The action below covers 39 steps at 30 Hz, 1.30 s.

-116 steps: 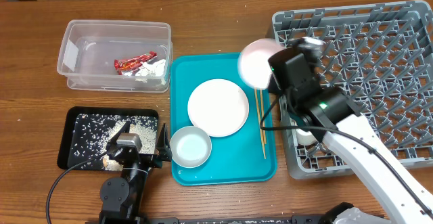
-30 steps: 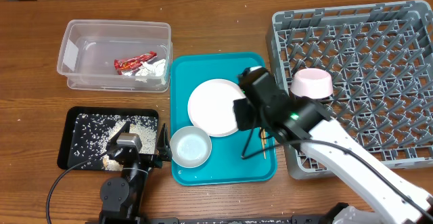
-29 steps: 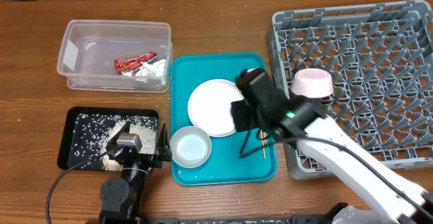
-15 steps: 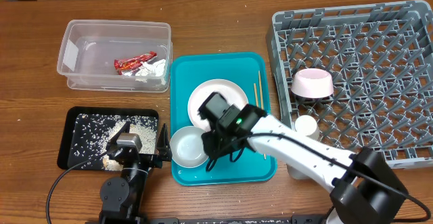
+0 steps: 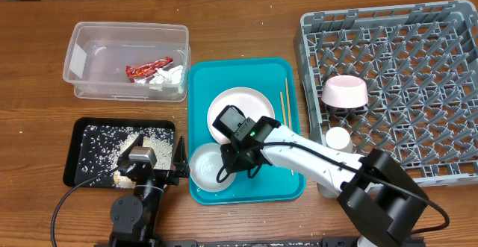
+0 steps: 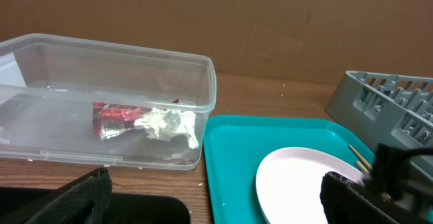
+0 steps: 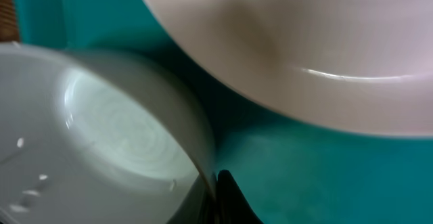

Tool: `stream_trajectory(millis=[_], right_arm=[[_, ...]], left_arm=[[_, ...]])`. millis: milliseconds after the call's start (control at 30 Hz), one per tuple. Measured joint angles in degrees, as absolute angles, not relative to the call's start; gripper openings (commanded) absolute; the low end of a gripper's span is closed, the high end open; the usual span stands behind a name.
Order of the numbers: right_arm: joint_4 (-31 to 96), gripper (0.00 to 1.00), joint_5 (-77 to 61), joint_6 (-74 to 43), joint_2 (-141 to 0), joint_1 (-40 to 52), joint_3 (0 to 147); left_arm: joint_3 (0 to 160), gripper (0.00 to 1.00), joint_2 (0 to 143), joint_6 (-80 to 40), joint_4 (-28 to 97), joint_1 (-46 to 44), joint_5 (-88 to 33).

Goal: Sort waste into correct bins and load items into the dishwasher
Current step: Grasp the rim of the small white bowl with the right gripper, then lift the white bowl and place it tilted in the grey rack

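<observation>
Swung over from the grey plastic dish rack [image 5: 388, 10], the right pincer [image 5: 227, 165], whose opening I cannot tell, sits at the right rim of the round white bowl [image 5: 203, 169], which lies to its left.

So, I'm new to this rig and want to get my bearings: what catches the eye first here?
First, the right arm stretched across the teal tray, with the right gripper down at the rim of the white bowl in the tray's near-left corner. Next comes the big grey dish rack on the right, holding a pink bowl. At far left is the clear tub with a red wrapper inside.
</observation>
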<state>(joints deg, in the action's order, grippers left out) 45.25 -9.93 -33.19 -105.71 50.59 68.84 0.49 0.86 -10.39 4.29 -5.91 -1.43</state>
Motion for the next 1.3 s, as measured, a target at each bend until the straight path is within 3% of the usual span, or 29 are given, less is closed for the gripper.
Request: stream_trajectory(millis=[233, 500, 600, 767, 933, 1100, 1300], right_arm=[[55.7, 0.04, -1.0, -34.2, -102.3, 50.0, 71.2], [55.9, 0.04, 21.7, -34.3, -82.2, 48.3, 73.5], [55.2, 0.04, 31.3, -34.3, -77.2, 44.6, 73.7], [47.3, 0.04, 45.6, -34.1, -76.1, 31.0, 73.8], [35.1, 0.04, 45.6, -26.8, -79.2, 17.6, 73.8], [28.2, 0.04, 30.2, -4.5, -84.7, 8.4, 73.9], [25.1, 0.04, 26.6, 8.0, -87.7, 5.3, 73.8]], left_arm=[[0.5, 1.00, 0.9, -10.4, 4.3, -5.9, -1.4], [0.5, 1.00, 0.9, -10.4, 4.3, -5.9, -1.4], [0.5, 1.00, 0.9, -10.4, 4.3, -5.9, -1.4], [0.5, 1.00, 0.9, -10.4, 4.3, -5.9, -1.4], [0.5, 1.00, 0.9, -10.4, 4.3, -5.9, -1.4], [0.5, 1.00, 0.9, -10.4, 4.3, -5.9, -1.4], [0.5, 1.00, 0.9, -10.4, 4.3, -5.9, -1.4]])
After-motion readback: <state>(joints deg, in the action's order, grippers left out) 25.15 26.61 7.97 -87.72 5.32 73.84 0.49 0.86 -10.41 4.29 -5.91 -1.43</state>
